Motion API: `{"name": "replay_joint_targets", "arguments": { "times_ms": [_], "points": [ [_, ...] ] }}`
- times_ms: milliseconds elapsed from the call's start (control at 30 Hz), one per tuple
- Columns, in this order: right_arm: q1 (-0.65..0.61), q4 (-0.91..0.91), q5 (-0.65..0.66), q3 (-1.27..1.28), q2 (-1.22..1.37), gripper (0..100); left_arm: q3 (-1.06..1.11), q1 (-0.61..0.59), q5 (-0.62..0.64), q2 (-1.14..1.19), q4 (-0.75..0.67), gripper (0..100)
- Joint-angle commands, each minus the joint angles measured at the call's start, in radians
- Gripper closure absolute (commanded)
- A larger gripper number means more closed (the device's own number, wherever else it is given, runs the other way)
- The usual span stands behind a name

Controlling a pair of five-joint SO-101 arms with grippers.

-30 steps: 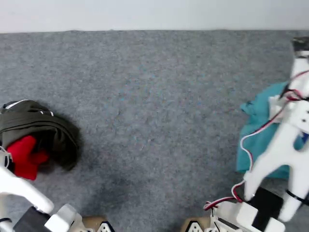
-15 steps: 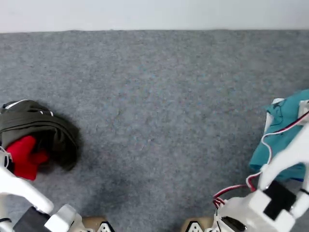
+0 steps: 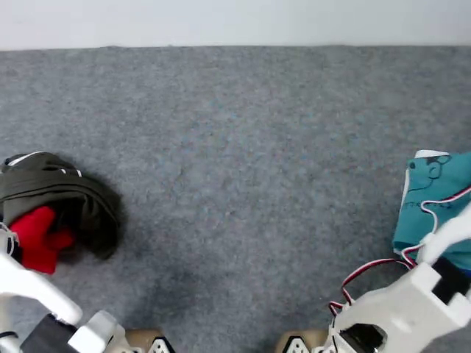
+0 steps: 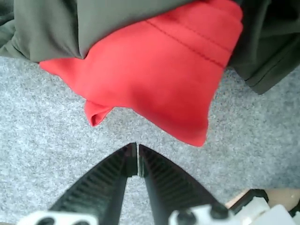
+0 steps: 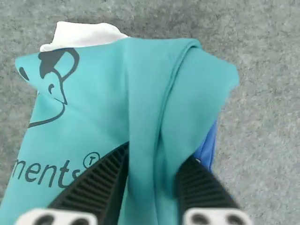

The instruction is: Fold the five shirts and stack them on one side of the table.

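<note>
Since the teal shirt (image 5: pixel 140 93), lying folded at the right side of the table (image 3: pixel 235 147), looks light, limp & apt to slump, right gripper (image 5: pixel 154 159), jaws apart astride its raised fold, prob should let go of that ridge, while left gripper (image 4: pixel 137 160), jaws together, hovers beside the red shirt (image 4: pixel 154 79).

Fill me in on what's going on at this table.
It's a shirt-folding job, partway done. The right gripper sits over a folded teal shirt at the right edge of the table, with its jaws apart astride a ridge of the cloth. A white cloth and a blue cloth peek out beneath, so a stack seems to be forming there. The left gripper is empty with its jaws shut, just short of a red shirt that lies bundled with a dark olive shirt on the left side.
</note>
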Motion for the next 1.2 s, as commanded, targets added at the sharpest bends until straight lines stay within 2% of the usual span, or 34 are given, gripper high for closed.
{"name": "replay_joint_targets", "arguments": {
  "times_ms": [0, 67, 167, 233, 333, 367, 433, 600, 900, 1033, 1167],
  "points": [
    [0.01, -0.015, -0.071, -0.025, -0.047, 66.9, -0.013, 0.009, -0.012, -0.014, -0.017, 98],
    [0.01, -0.013, -0.109, -0.031, -0.088, 63.0, -0.013, 0.009, -0.012, -0.014, -0.017, 98],
    [0.008, -0.004, -0.114, -0.029, -0.165, 66.1, -0.013, 0.009, -0.012, -0.014, -0.014, 98],
    [-0.001, 0.048, -0.109, -0.029, -0.202, 73.7, -0.013, 0.008, -0.012, -0.014, -0.012, 98],
    [-0.031, 0.148, -0.107, -0.029, -0.223, 95.4, -0.008, 0.005, -0.012, -0.014, -0.012, 98],
    [-0.033, 0.176, -0.107, -0.028, -0.22, 99.8, -0.008, 0.005, -0.012, -0.014, -0.012, 98],
    [-0.028, 0.222, -0.114, -0.028, -0.197, 93.7, -0.008, 0.005, -0.012, -0.017, -0.012, 98],
    [0.039, 0.229, -0.103, -0.028, -0.081, 98.7, -0.008, 0.003, -0.012, -0.02, -0.011, 98],
    [0.226, 0.209, 0.184, -0.028, 0.12, 99.0, -0.007, 0.003, -0.012, -0.018, -0.011, 98],
    [0.223, 0.229, 0.183, -0.04, 0.104, 99.0, -0.005, 0.003, -0.012, -0.014, -0.011, 98],
    [0.16, 0.344, 0.181, -0.098, -0.01, 99.0, -0.005, 0.006, -0.012, -0.015, -0.011, 98]
  ]
}}
